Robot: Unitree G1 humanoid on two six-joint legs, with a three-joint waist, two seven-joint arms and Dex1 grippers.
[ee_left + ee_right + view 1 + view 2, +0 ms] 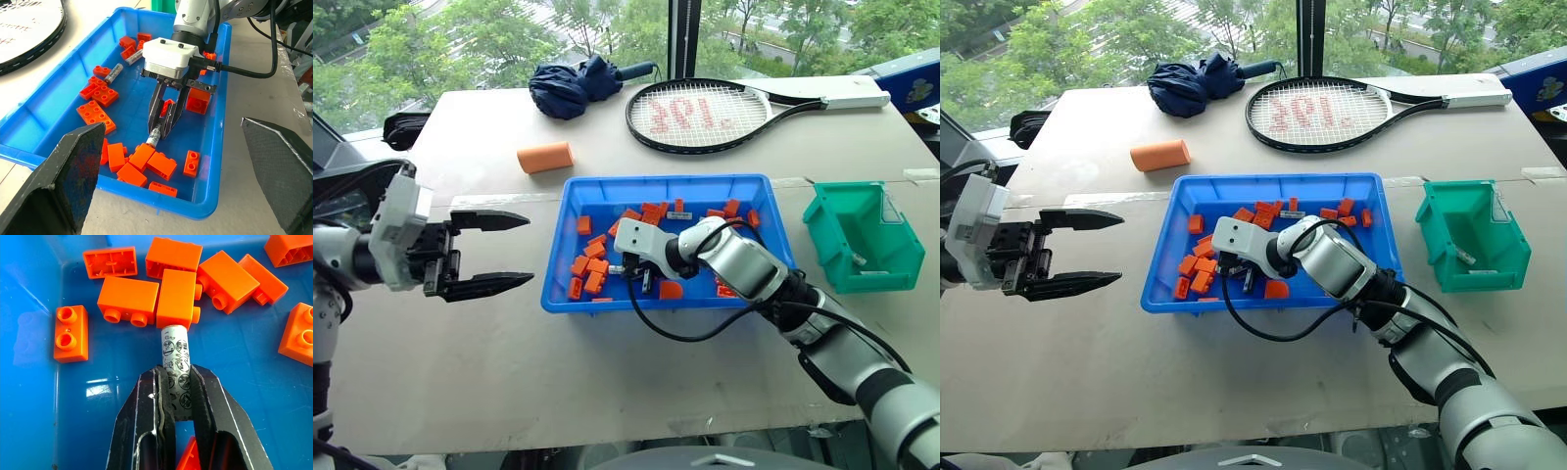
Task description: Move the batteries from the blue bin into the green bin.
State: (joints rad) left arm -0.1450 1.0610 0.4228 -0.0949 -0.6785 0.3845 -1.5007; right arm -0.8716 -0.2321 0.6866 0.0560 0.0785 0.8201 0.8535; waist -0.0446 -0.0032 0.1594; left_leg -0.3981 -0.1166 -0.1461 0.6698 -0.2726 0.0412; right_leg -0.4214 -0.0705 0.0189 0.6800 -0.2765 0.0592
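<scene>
Gripping one battery (175,363) between closed black fingers, the right gripper (165,128) reaches down into the blue bin (570,199), toward the bin's near-left part. The battery lies low against the bin floor, its long axis running on from the line of the fingers, its free end pointing away from the gripper at a cluster of orange bricks (149,298). That end touches or nearly touches the closest brick; I cannot tell which. To either side of the battery the blue floor is bare, so there is open room beside it, while the bricks crowd the floor ahead of it.

Two more batteries (113,73) lie in the blue bin near its far wall, beyond the gripper, one beside loose bricks and the other close by it, both with long axes running roughly along that wall. Another small grey cylinder lies inside the green bin (855,241), though it is too small to name with certainty.

The green bin stands on the table (509,372) to the right of the blue bin, apart from it, with a strip of bare table between their rims. The right arm's black cable (690,333) loops over the blue bin's near rim.

The left gripper (499,253) hovers above the table just left of the blue bin, pointing at it, its jaws wide apart with nothing between them.
</scene>
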